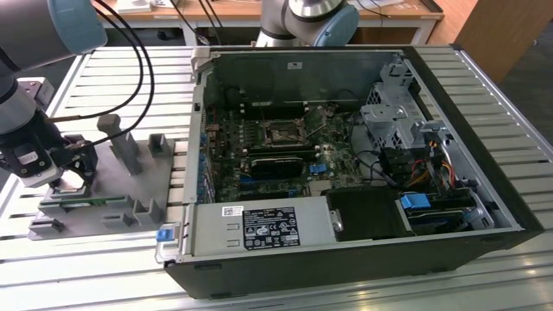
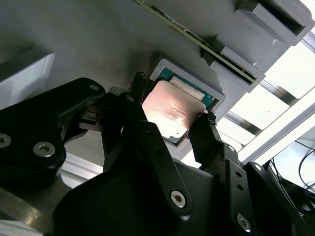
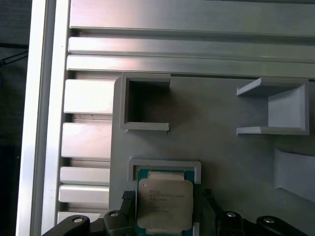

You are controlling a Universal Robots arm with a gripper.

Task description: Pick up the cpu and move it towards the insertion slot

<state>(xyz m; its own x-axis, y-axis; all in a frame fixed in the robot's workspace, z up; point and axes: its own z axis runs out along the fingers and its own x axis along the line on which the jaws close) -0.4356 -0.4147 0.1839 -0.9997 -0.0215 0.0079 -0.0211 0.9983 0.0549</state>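
In both wrist views the cpu [image 3: 165, 204] [image 2: 172, 110], a flat square chip with a silvery top, lies between my gripper's two black fingers. It sits at or just above a square nest in the grey fixture [image 3: 221, 162]. My gripper [image 3: 166, 195] [image 2: 173, 101] has one fingertip beside each of two opposite edges of the chip and is open, not yet gripping it. In the exterior view the gripper [image 1: 74, 178] stands low over the fixture [image 1: 112, 188] at that view's left. The insertion slot [image 1: 283, 135] is the metal-framed square socket on the motherboard inside the open computer case.
The open computer case [image 1: 484, 129] lies on its side on a slatted aluminium table [image 1: 129, 78]. The fixture carries upright grey posts [image 1: 121, 139] and a green memory stick [image 1: 82, 202] near the gripper. Black cables [image 1: 142, 58] hang from the arm. A second robot base [image 1: 307, 19] stands behind the case.
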